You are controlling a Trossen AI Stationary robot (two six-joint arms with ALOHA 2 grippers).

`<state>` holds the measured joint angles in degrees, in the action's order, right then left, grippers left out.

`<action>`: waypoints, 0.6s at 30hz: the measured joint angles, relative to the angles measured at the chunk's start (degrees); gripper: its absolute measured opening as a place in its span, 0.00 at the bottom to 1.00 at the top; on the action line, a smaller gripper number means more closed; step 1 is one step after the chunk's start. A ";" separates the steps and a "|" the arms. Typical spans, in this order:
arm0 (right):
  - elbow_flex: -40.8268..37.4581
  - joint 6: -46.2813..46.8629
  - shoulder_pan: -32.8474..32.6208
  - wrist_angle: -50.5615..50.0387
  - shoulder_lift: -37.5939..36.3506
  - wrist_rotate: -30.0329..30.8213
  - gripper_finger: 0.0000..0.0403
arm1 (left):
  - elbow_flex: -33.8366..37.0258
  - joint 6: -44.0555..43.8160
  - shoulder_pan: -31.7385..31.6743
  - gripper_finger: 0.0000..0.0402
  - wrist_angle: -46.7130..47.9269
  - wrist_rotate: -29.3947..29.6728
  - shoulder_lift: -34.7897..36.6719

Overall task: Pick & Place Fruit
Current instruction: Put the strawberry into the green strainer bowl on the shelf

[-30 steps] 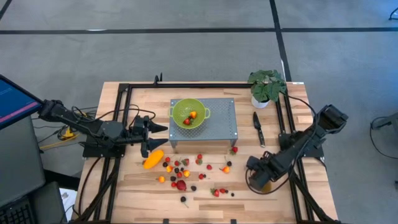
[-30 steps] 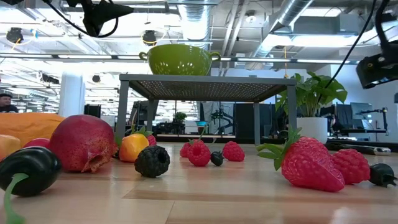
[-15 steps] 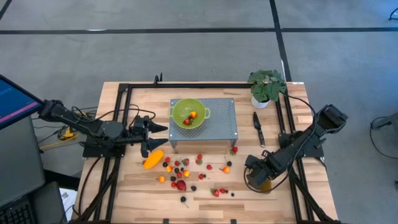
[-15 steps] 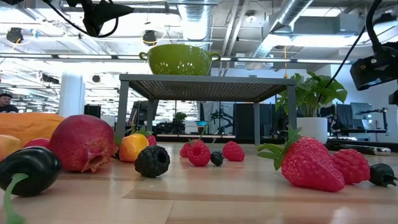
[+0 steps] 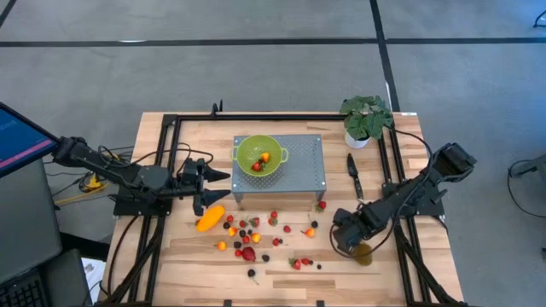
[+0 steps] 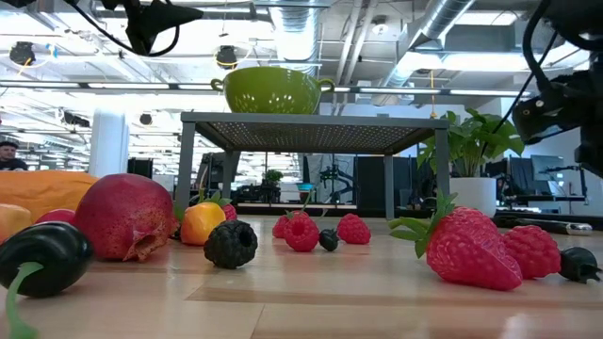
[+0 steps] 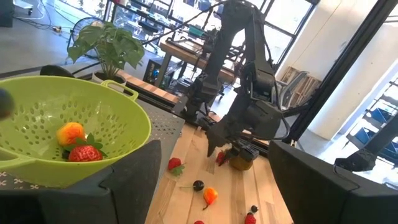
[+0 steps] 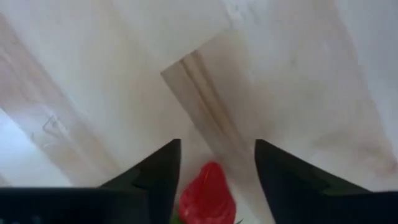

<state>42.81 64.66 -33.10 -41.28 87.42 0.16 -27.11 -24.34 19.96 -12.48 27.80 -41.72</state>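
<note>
Small red, orange and dark berries (image 5: 256, 234) lie scattered on the wooden table in front of a grey stand (image 5: 307, 162). A green colander (image 5: 258, 156) on the stand holds two pieces. A long orange fruit (image 5: 210, 218) and a red round fruit (image 5: 248, 253) lie at the left, and a brown-green kiwi (image 5: 363, 253) lies at the right. My right gripper (image 5: 339, 240) points down just left of the kiwi, open, with a red strawberry (image 8: 208, 196) between its fingers. My left gripper (image 5: 212, 189) hovers open and level, left of the stand. My right gripper comes from above with the strawberry (image 7: 221, 158) between its two fingers. A gap shows between the berry and one finger (image 8: 280, 180). Whether the other finger (image 8: 155, 180) touches it, I cannot tell.
A black-handled knife (image 5: 353, 175) and a potted plant (image 5: 365, 118) stand at the back right. Black frame rails (image 5: 166, 162) run along the table's left, far and right sides. Bare wood lies along the near edge.
My right gripper has swung a little toward the table's left, away from the kiwi, which now shows whole beside it. The fruit on the table has stayed put.
</note>
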 joint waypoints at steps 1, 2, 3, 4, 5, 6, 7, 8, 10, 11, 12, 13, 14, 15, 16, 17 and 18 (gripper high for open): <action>0.00 0.76 0.04 0.02 0.00 -0.76 0.54 | 0.00 0.00 -0.01 0.72 -0.05 0.01 -0.01; 0.00 1.43 0.07 0.00 0.00 -1.49 0.56 | 0.00 0.00 -0.01 0.72 -0.06 0.00 0.00; 0.02 2.19 0.09 0.02 0.00 -2.10 0.59 | 0.00 0.00 0.00 0.72 -0.06 -0.01 -0.01; 0.02 2.86 0.08 0.02 0.00 -2.73 0.61 | 0.00 0.00 0.01 0.72 -0.09 0.00 0.00; 0.02 3.59 0.06 0.01 0.00 -3.28 0.62 | 0.00 0.00 -0.01 0.72 -0.13 0.00 0.00; 0.02 4.19 -0.09 0.02 0.00 -3.56 0.63 | 0.00 0.00 0.01 0.72 -0.15 -0.01 -0.01; 0.02 4.62 -0.27 0.02 0.00 -3.61 0.64 | 0.00 0.00 -0.01 0.72 -0.19 0.01 0.00; 0.02 4.86 -0.42 0.02 0.00 -3.64 0.64 | 0.00 0.00 0.01 0.72 -0.26 -0.01 -0.01; 0.02 5.46 -1.06 -0.02 0.00 -3.77 0.64 | 0.00 0.00 0.01 0.72 -0.51 -0.01 -0.01; 0.02 6.01 -1.39 -0.15 0.00 -3.78 0.64 | 0.00 0.00 -0.01 0.72 -0.54 0.00 0.01; 0.04 6.70 -1.66 -0.40 0.00 -3.80 0.64 | 0.00 0.00 -0.01 0.72 -0.52 0.00 0.00; 0.04 7.44 -2.02 -0.67 0.00 -3.80 0.64 | 0.00 0.00 0.00 0.72 -0.53 0.00 0.00; 0.04 8.06 -2.35 -0.89 0.00 -3.80 0.64 | 0.00 0.00 0.00 0.72 -0.55 0.00 0.01; 0.04 8.78 -2.72 -1.09 0.00 -3.80 0.64 | 0.00 0.00 0.01 0.72 -0.55 -0.01 0.01; 0.04 9.38 -3.08 -1.37 0.00 -3.80 0.64 | 0.00 0.00 -0.01 0.72 -0.56 -0.01 -0.01; 0.04 9.97 -3.44 -1.68 0.00 -3.80 0.64 | 0.00 0.02 -0.01 0.72 -0.58 -0.01 -0.01; 0.04 10.30 -3.74 -1.84 0.00 -3.80 0.64 | 0.00 0.00 -0.01 0.72 -0.60 -0.01 -0.01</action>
<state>42.85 74.96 -36.84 -43.11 87.42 -3.64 -27.11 -24.34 19.94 -13.08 27.79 -41.74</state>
